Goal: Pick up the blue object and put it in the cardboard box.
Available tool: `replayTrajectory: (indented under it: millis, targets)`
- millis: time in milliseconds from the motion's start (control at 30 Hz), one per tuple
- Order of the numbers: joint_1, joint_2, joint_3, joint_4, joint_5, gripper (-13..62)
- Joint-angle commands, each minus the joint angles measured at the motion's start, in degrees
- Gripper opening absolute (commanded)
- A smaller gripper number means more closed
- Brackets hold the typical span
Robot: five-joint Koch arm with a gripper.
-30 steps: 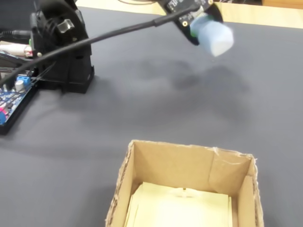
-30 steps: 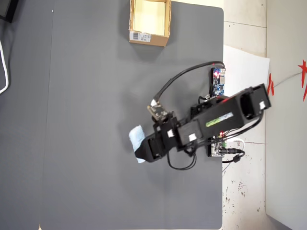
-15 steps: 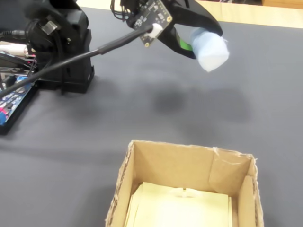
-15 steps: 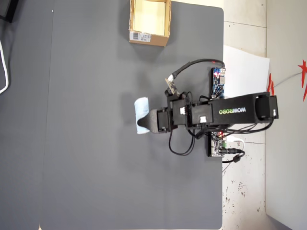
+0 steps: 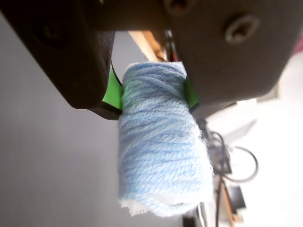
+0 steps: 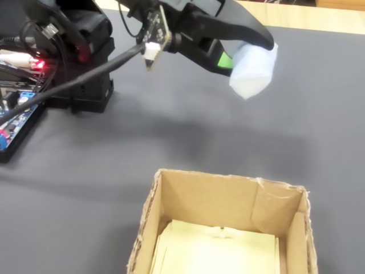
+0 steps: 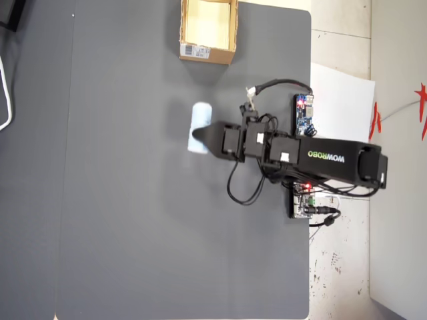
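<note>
The blue object [image 5: 161, 151] is a pale blue wad of wound yarn. My gripper [image 5: 154, 92] is shut on its upper end, green pads pressed on both sides. In the fixed view the blue object [image 6: 252, 69] hangs in the air above the dark mat, held by the gripper [image 6: 239, 57], beyond the far wall of the cardboard box [image 6: 228, 200]. The overhead view shows the blue object [image 7: 199, 127] at the tip of the gripper [image 7: 201, 133], well below the cardboard box [image 7: 207, 52], which stands open at the top edge of the mat.
A dark grey mat [image 7: 133, 200] covers the table. The arm's base with a blue circuit board [image 7: 305, 115] and cables sits at the mat's right edge in the overhead view. A white paper sheet [image 7: 343, 107] lies beyond it.
</note>
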Motion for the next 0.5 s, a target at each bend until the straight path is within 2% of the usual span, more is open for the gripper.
replayTrajectory:
  millis: [0,467]
  targets:
    - [2.2,1.9,-3.4,-6.3,-1.0,10.7]
    - [21.0,-9.0,-19.8,-2.0,-9.2,10.7]
